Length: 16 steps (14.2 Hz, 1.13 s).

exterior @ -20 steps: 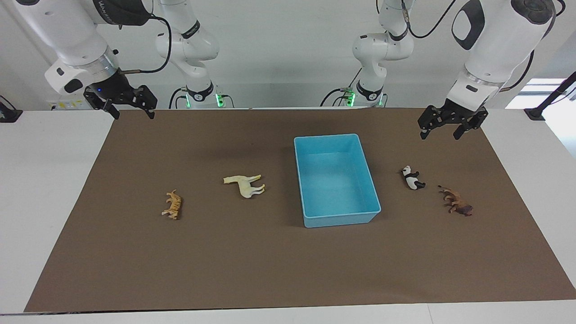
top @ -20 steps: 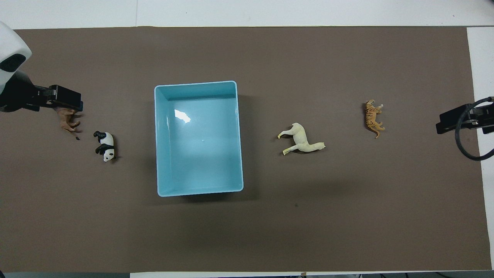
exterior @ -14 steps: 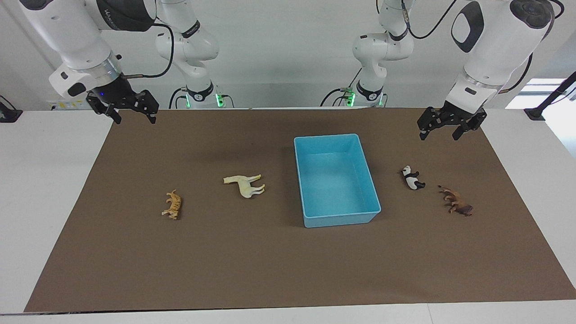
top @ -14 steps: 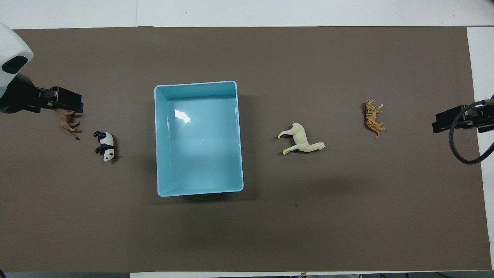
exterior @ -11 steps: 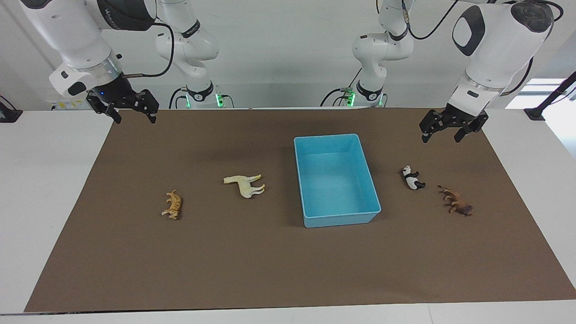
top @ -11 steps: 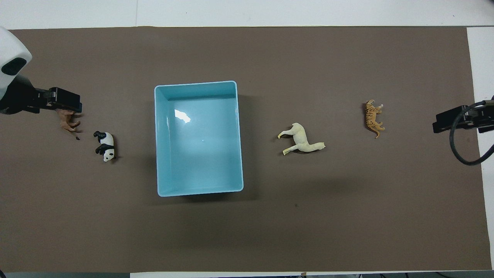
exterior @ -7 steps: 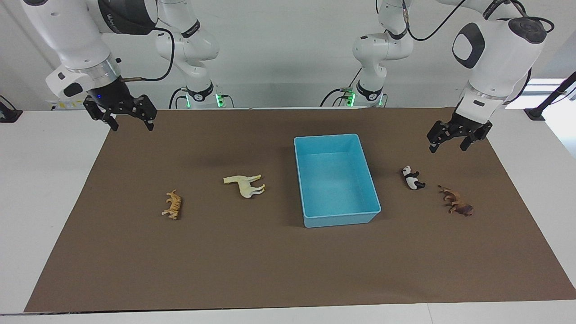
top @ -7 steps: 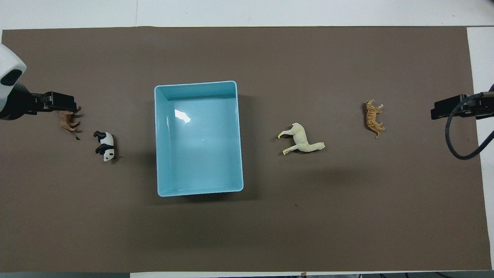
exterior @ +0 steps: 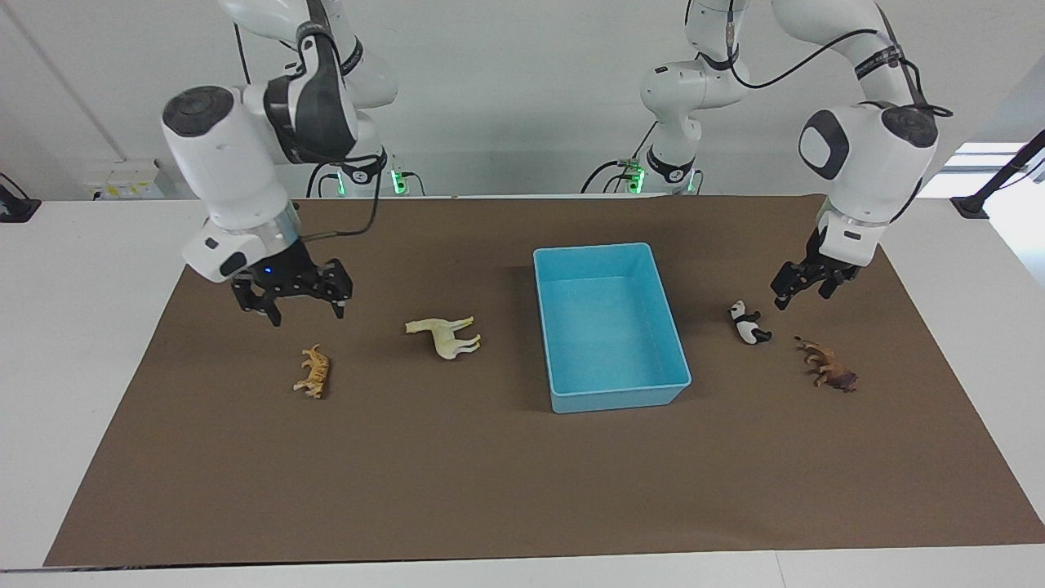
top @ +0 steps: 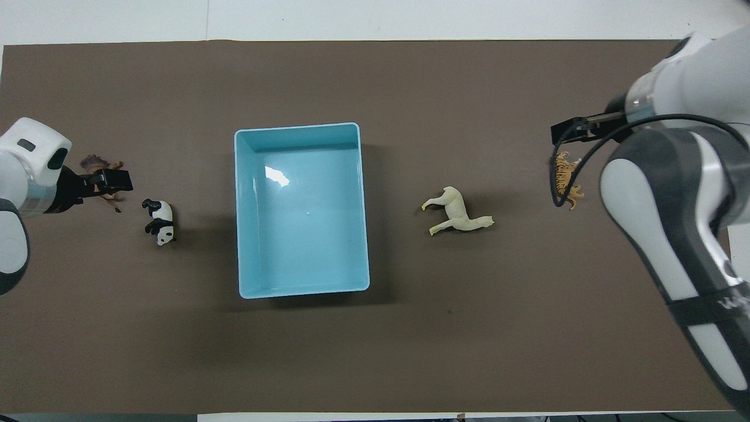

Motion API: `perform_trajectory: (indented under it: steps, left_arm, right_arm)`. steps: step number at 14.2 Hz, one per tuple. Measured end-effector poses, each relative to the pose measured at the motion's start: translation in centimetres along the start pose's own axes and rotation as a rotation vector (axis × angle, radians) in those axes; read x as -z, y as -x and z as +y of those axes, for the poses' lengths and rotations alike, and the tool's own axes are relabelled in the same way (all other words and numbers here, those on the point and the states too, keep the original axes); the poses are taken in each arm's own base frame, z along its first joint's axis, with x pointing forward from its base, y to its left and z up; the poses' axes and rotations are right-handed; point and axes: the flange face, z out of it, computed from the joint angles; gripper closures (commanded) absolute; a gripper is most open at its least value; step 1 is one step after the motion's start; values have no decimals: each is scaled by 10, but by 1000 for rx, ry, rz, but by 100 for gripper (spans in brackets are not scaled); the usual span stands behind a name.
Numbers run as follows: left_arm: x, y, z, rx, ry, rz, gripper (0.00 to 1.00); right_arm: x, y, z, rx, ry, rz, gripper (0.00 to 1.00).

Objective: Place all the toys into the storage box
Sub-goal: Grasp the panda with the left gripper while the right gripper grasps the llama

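Facing view: box (exterior: 608, 327) mid-surface, holding nothing; all four toys lie on the mat (exterior: 522, 490).
Right gripper (exterior: 304, 314): fingers apart, raised over the mat near the tiger (exterior: 313, 372); horse (exterior: 444, 336) between tiger and box.
Left gripper (exterior: 800, 287): fingers apart, raised, near panda (exterior: 748, 322) and lion (exterior: 829, 367).
Overhead view: left gripper (top: 114, 181) covers part of the lion (top: 96, 164); panda (top: 159, 221) just beside.
Advice: centre over one toy, straddle its body, descend fully before closing.
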Motion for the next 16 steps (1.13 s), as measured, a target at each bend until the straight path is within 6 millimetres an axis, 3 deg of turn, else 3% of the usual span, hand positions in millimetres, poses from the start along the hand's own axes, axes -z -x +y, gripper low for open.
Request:
perform_trajectory:
  steps: [3,5,8,12,16]
  left_arm:
    - [-50,24,-3,1,-3,-28,0]
    - [-65,32,-2,-4,-5,-48,0]
    - [-76,38,1,-16,-4,-49,0]
    - [-86,44,1,-93,-1,-44,0]
    - [-105,46,2,-107,1,-42,2]
  right_arm:
    - [-46,-11,-59,41,-17,18,0]
    - [-73,-10,-98,55,-25,1,0]
    - [-102,-3,-130,71,-26,-42,0]
    - [-131,5,-144,60,-19,-91,0]
    - [-157,29,-144,64,-5,-160,0]
